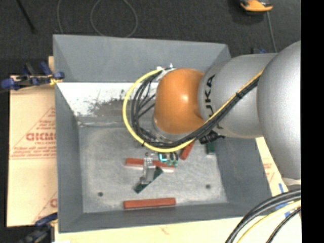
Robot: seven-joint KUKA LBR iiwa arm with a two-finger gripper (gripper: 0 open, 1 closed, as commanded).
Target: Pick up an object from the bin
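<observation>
A long red bar lies flat and level. Just above its middle lies a small dark green piece, slanted, its lower end pointing down toward the bar's left half. Farther above the bar lies a thin red stick, nearly parallel to it, its middle crossed by the gripper.

Bin: plain grey walls. Its floor is paler grey and finely speckled, and the far wall is whitish with dark flecks. Long bar by the near wall: brick red, no pattern. Shorter stick mid-floor: the same red. Angled piece just below it: dark green, near black. Small block toward the right wall: green. Wrist cover: glossy orange. Arm: silver with black lettering. Cables: black, plus one yellow.
</observation>
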